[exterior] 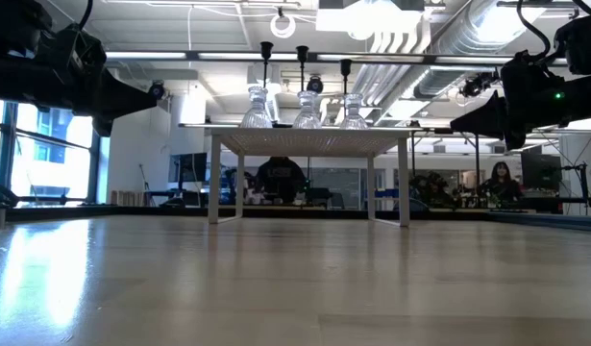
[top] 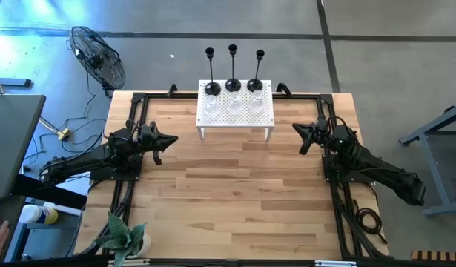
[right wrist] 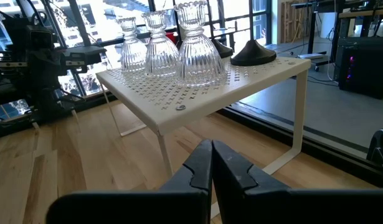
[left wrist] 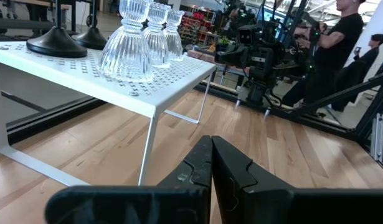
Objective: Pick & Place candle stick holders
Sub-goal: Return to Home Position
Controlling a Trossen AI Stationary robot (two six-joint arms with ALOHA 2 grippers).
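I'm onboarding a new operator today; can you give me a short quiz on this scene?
1. How many clear ribbed glass candle holders stand on the white perforated metal shelf?
2. True or false: the left gripper or right gripper grips a black domed-base candlestick.
3. Which row stands nearer the grippers? A: glass holders. B: black candlesticks.
Key: 1. three; 2. false, both grippers' fingers are shut on nothing; 3. A.
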